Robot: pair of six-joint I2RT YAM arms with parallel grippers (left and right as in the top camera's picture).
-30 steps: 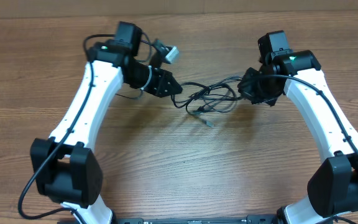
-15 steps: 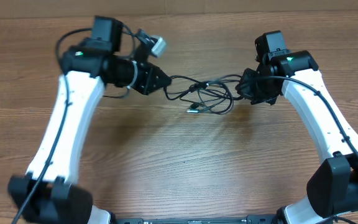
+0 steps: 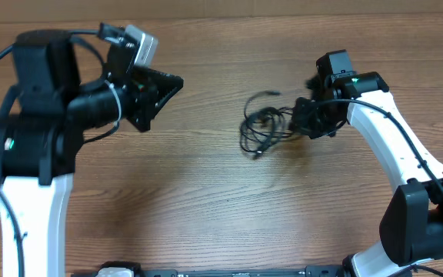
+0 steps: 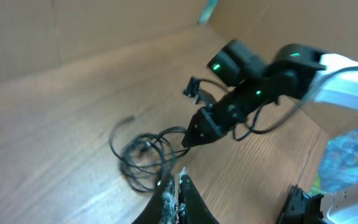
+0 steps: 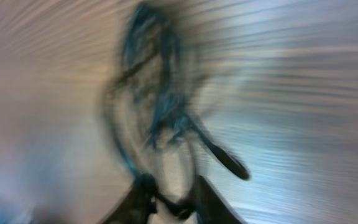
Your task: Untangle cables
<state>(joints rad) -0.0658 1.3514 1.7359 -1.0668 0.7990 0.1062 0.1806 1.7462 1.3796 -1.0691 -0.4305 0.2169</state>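
The cables (image 3: 263, 126) are a loose tangle of thin black cords in the air above the wooden table (image 3: 206, 200), right of centre. My right gripper (image 3: 301, 120) is at the tangle's right edge and slightly open. The right wrist view is badly blurred, but shows a cord (image 5: 160, 112) running across between the fingers (image 5: 169, 190). My left gripper (image 3: 172, 85) is raised well to the left of the tangle, shut and empty. The left wrist view shows its closed jaws (image 4: 176, 184) with white fuzz on them, above the cables (image 4: 143, 159) and facing the right gripper (image 4: 197, 134).
A cardboard wall (image 4: 104, 31) runs along the far side of the table. The right arm's own thicker black wire (image 3: 406, 123) runs along its white links. Something with a blue pattern (image 4: 347, 162) lies at the right edge of the left wrist view.
My left gripper has let go of the cable end and swung up and to the left. The stretched cables have sprung back into a bunch by my right gripper.
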